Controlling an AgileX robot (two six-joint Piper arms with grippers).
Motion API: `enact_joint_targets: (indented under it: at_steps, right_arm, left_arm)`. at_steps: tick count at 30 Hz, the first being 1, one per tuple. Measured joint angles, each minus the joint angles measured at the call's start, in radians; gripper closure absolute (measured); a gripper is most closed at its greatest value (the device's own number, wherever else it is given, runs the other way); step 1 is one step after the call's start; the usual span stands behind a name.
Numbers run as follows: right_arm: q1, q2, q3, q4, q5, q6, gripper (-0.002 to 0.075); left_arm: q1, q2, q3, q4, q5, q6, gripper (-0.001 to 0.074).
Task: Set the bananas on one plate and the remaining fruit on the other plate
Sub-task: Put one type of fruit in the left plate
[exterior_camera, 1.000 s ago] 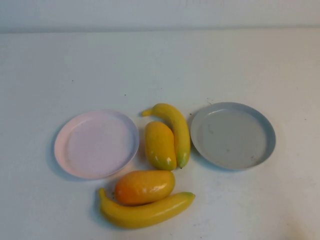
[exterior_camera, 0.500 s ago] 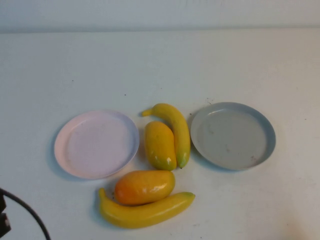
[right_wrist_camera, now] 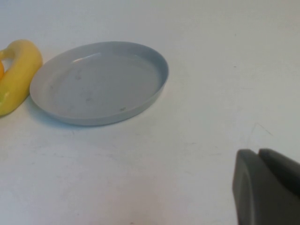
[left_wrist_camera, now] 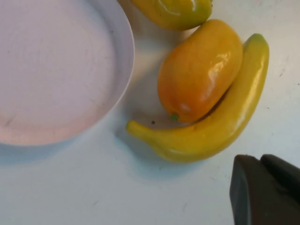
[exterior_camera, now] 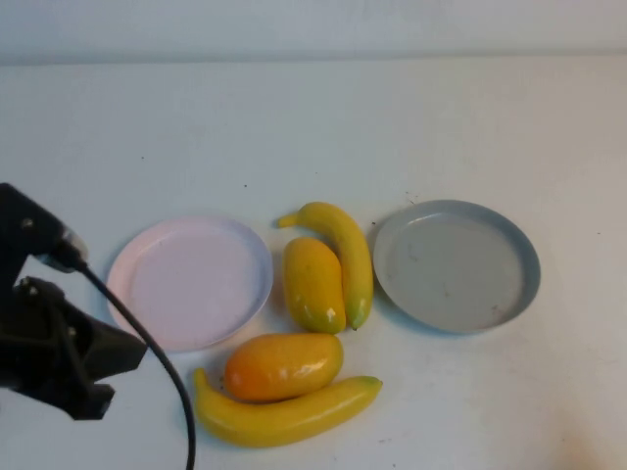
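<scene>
Nearest the robot, the left gripper [exterior_camera: 122, 354] hangs well above the white table [exterior_camera: 313, 127] at its left front, jaws clenched on nothing, its black cable [exterior_camera: 157, 362] looping down toward the front edge. It sits just beside the near rim of the pink plate [exterior_camera: 189, 282] and a short way left of the front banana [exterior_camera: 284, 412]. The right gripper [right_wrist_camera: 267, 187] shows only in its own wrist view, also pressed shut and empty, above bare table well short of the grey-blue plate [exterior_camera: 457, 265].

Two bananas: the front one curves along the near side of the orange mango [exterior_camera: 283, 366], touching it; the second banana [exterior_camera: 343, 257] lies farther back, pressed against the yellow mango [exterior_camera: 313, 284] on its right side and close to the grey-blue plate's left rim. Two mangoes, two plates, and both plates hold nothing.

Open table lies to the right front, past the grey-blue plate, and across the whole far half up to the back edge.
</scene>
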Motion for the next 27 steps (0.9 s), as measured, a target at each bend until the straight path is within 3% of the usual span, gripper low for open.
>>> enact_joint_targets:
  at_steps: [8,18,20,22,26,27]
  right_arm:
    - [0.000,0.000,0.000,0.000,0.000,0.000,0.0743]
    - [0.000,0.000,0.000,0.000,0.000,0.000,0.0743]
    - [0.000,0.000,0.000,0.000,0.000,0.000,0.0743]
    - [0.000,0.000,0.000,0.000,0.000,0.000,0.0743]
    - [0.000,0.000,0.000,0.000,0.000,0.000,0.0743]
    - [0.000,0.000,0.000,0.000,0.000,0.000,0.0743]
  left_arm:
    - [-0.247,0.216,-0.143,0.080,-0.045,0.016,0.0736]
    - [-0.541,0.436,-0.303,0.326,-0.043,0.012,0.0718]
    - [-0.565,0.472,-0.318,0.364,-0.045,0.011,0.0662]
    - [-0.576,0.500,-0.328,0.388,-0.062,0.011,0.0558]
    - [-0.580,0.543,-0.332,0.414,-0.145,0.012,0.0265]
    - [-0.580,0.548,-0.332,0.423,-0.167,0.012,0.0230]
